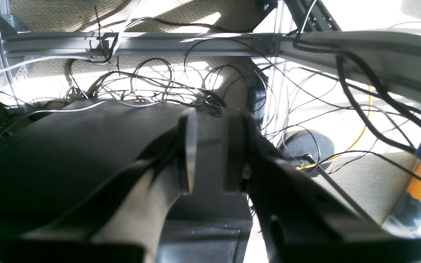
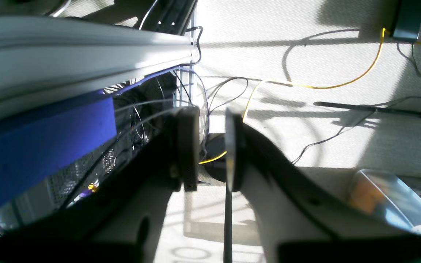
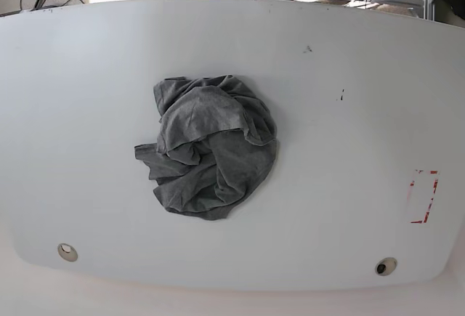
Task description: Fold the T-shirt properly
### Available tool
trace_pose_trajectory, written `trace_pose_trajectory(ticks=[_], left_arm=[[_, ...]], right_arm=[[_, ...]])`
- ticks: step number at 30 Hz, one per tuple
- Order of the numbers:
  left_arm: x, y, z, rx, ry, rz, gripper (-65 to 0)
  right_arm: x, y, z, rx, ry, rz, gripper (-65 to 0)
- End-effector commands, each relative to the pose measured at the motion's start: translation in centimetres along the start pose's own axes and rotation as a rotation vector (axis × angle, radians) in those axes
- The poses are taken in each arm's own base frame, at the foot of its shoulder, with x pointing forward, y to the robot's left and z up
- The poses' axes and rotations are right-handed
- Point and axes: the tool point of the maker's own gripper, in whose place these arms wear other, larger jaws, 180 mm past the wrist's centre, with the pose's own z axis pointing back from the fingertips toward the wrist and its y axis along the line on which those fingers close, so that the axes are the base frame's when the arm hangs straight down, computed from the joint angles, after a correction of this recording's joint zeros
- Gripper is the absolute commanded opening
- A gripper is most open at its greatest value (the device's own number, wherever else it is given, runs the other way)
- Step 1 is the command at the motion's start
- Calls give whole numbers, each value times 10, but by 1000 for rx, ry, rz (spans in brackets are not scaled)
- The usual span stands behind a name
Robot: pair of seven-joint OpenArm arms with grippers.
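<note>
The left gripper (image 1: 210,146) shows a slim gap between its fingertips with nothing in it; its dark fingers (image 1: 190,149) stand slightly parted, pointing out past the table edge. Just behind them lies a tangle of black cables (image 1: 152,78), then a grey aluminium rail (image 1: 130,42) running across, and to the right beyond it a yellow cable (image 1: 356,140) trailing over pale carpet.

The right gripper (image 2: 212,148) is likewise a little spread and empty, its fingers (image 2: 188,146) apart. To its left, close by, a blue block (image 2: 42,135) sits under a pale rail (image 2: 79,47); ahead and to the right a yellow cable (image 2: 316,86) curves across sunlit carpet (image 2: 305,44).

Neither gripper appears in the base view. There the T-shirt (image 3: 211,149) lies crumpled in a heap near the middle of the white table (image 3: 349,207), well apart from both grippers and untouched. Farther right on the table sits a red marked rectangle (image 3: 423,196), and two round holes (image 3: 67,251) lie near the front edge.
</note>
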Motion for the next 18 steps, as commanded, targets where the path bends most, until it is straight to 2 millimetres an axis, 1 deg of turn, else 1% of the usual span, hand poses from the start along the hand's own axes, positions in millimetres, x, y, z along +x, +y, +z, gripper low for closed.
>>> trace_pose_trajectory(ticks=[1, 6, 12, 14, 16, 18], left_arm=[[-7, 4, 5, 9, 1, -9, -544], [-4, 9, 12, 11, -19, -27, -545], [-4, 15, 19, 21, -30, -39, -546], [-4, 18, 22, 25, -36, -43, -546], [-7, 22, 32, 34, -51, -50, -549], [-7, 26, 36, 41, -60, -50, -549]], right_arm=[[-7, -1, 7, -4, 0, -2, -530], [3, -1, 15, -11, -42, 1, -532], [7, 2, 24, -12, -68, 4, -532], [6, 2, 27, -13, -73, 3, -532], [-3, 1, 36, -10, -61, 1, -534], [-3, 1, 40, -10, -67, 3, -533]])
